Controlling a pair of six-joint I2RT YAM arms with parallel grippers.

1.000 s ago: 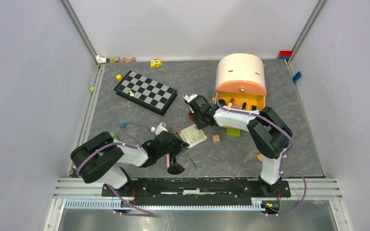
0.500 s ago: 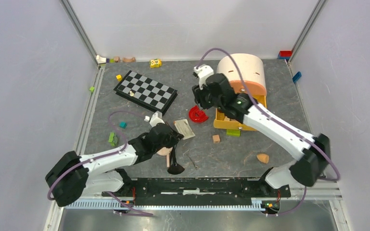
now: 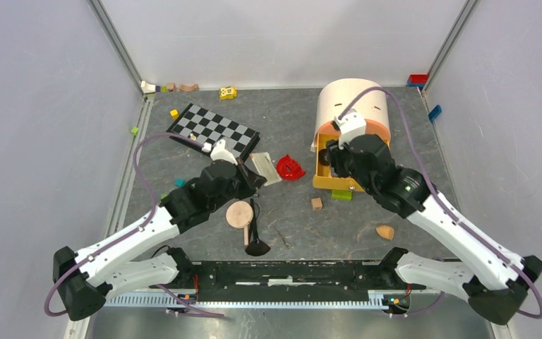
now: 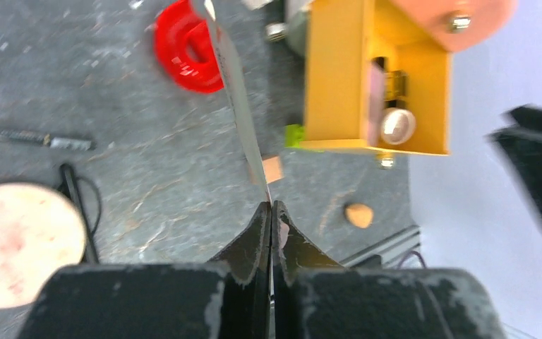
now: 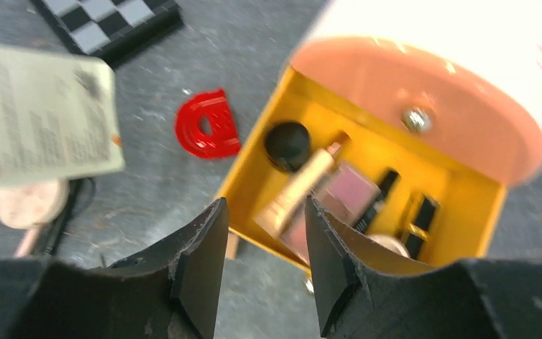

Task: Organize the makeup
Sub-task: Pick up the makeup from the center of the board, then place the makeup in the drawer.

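My left gripper (image 3: 248, 174) (image 4: 272, 206) is shut on a thin flat palette (image 3: 262, 168) (image 4: 231, 85) with a pale printed face (image 5: 42, 123), holding it above the mat beside the red curved piece. My right gripper (image 3: 332, 157) (image 5: 265, 212) hovers open and holding nothing over the near edge of the yellow drawer (image 3: 322, 182) (image 5: 254, 166) (image 4: 339, 78). In the drawer lie a gold tube (image 5: 300, 187), a pink palette (image 5: 344, 192), a black round piece (image 5: 287, 143) and black-gold tubes (image 5: 423, 212). On the mat are a round peach compact (image 3: 240, 213) (image 4: 21, 240), a black brush (image 3: 256, 244) and an orange sponge (image 3: 385, 232) (image 4: 358, 214).
The drawer sticks out of a pink and white rounded box (image 3: 353, 106). A red curved piece (image 3: 289, 167) (image 5: 208, 131) lies left of the drawer. A wooden block (image 3: 316, 203) and a green block (image 3: 341, 194) sit in front of the drawer. A checkerboard (image 3: 212, 132) lies at the back left.
My right gripper opened, left the red piece on the mat and swung right over the drawer. My left arm stretched out and lifted the flat palette toward the red piece.
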